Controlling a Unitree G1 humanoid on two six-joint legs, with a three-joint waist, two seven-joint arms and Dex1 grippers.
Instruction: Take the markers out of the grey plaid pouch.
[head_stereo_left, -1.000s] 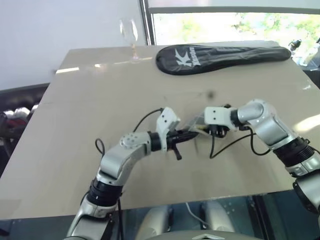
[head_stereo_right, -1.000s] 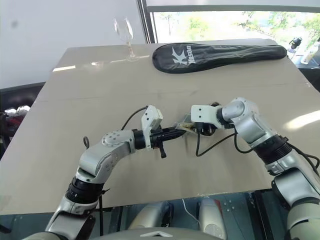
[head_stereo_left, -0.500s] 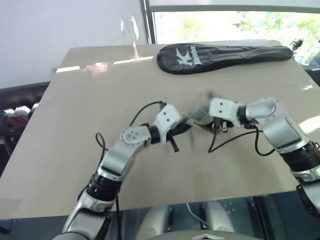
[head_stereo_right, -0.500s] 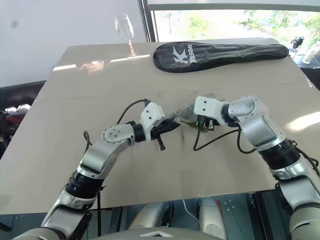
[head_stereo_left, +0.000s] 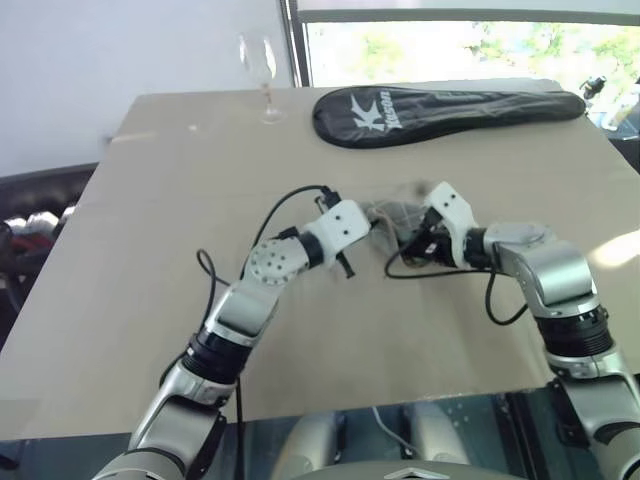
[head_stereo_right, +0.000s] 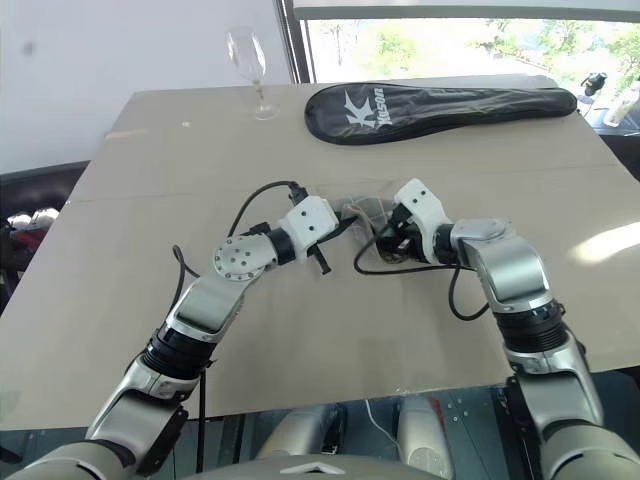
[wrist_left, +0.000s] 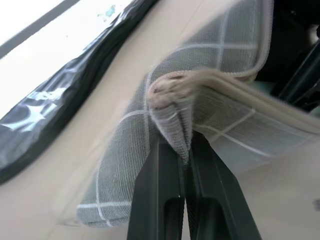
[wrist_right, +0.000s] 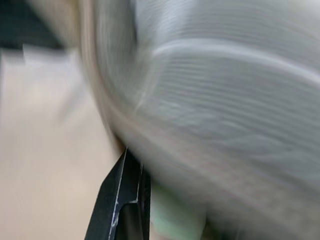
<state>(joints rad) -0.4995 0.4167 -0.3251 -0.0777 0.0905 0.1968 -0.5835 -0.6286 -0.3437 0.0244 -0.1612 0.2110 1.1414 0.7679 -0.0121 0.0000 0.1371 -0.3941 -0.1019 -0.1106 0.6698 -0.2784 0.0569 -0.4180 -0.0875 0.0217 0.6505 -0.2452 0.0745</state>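
The grey plaid pouch (head_stereo_left: 392, 215) hangs between the two grippers above the middle of the tan table (head_stereo_left: 150, 250), lifted off the surface and bunched. The left gripper (wrist_left: 184, 150) comes at it from about eight o'clock in the head views, its two black fingers pinched tight on a folded edge of the fabric, tan lining showing at the crease. The right gripper (head_stereo_right: 385, 235) comes from about four o'clock; one of its black fingers (wrist_right: 125, 200) shows pressed against the blurred grey cloth, and it appears to reach in at the pouch's open mouth, though the grip itself cannot be made out clearly.

The pouch's long axis seems to run roughly from nine to three o'clock, spanning the short gap between the two wrists, so both arms are equally near but only the left holds the pouch. A pale green patch (wrist_right: 175, 212) sits just beside the right finger under the cloth; it may be one of the markers, but that is a guess. No marker can be told for certain on the table or at the pouch mouth.

Judging from this, the markers are not yet out, and the coming move likely turns on which way the open mouth faces: tipped downward between the grippers, the contents could slide free.

Far across the table at twelve o'clock lie a long black racket cover (head_stereo_left: 445, 103) and, toward eleven o'clock, a wine glass (head_stereo_left: 261, 75), both well apart from the work.
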